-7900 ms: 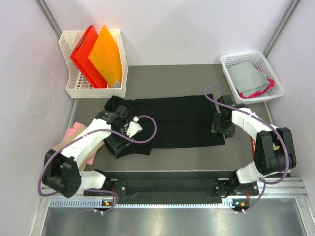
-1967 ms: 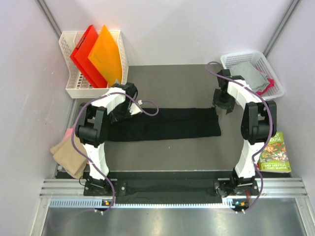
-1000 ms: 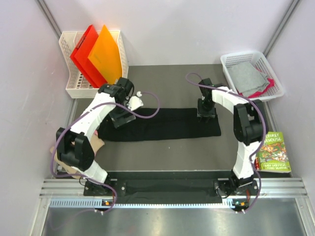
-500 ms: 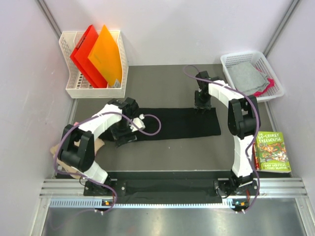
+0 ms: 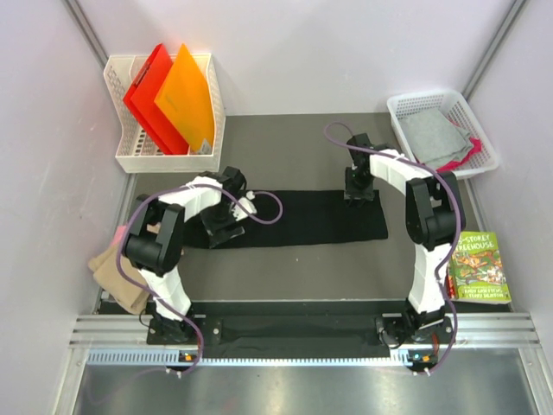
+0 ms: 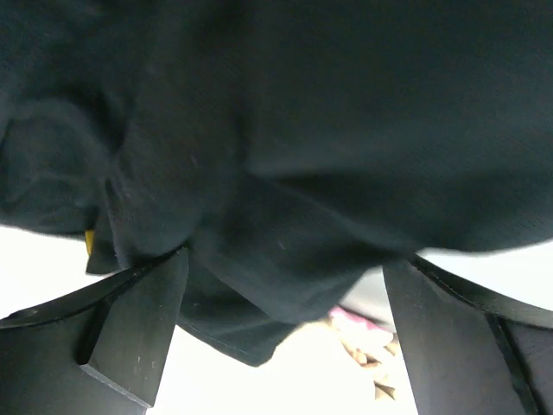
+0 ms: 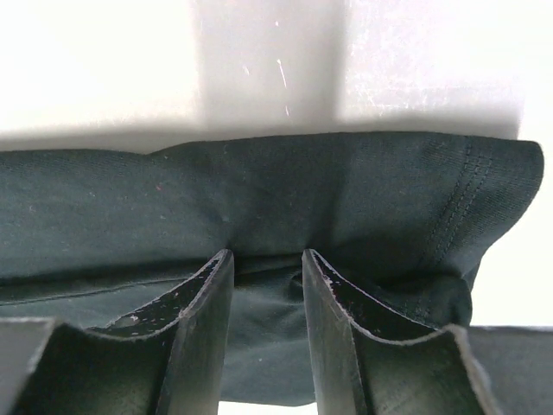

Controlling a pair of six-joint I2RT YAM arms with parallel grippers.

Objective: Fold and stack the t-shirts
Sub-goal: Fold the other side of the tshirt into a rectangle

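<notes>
The black t-shirt (image 5: 302, 216) lies on the table (image 5: 294, 156) as a long, narrow folded strip running left to right across the middle, with its right end squared off and its left end bunched under the left arm.

The left end effector (image 5: 226, 226) sits on that bunched left end. In the left wrist view its fingers (image 6: 130, 333) stand wide apart, released, and rumpled black cloth (image 6: 346, 104) sags into the gap between them without being pinched.

The right end effector (image 5: 359, 190) is at the far edge of the strip, near its right end. From the right wrist its fingers (image 7: 203, 320) are part shut on the black cloth (image 7: 259, 190), with a clear gap between them; the stitched hem shows at the right of that view.

A tan t-shirt (image 5: 117, 275) lies crumpled at the left edge of the table, close to the black one, with a sliver of pink cloth (image 5: 120, 235) just beyond it.

At the far right corner a white basket (image 5: 406, 102) holds grey cloth (image 5: 432, 134) over something pink. At the far left a white rack (image 5: 130, 160) holds a red folder (image 5: 147, 95) and an orange folder (image 5: 186, 95) upright. A picture book (image 5: 479, 268) lies by the right arm.
</notes>
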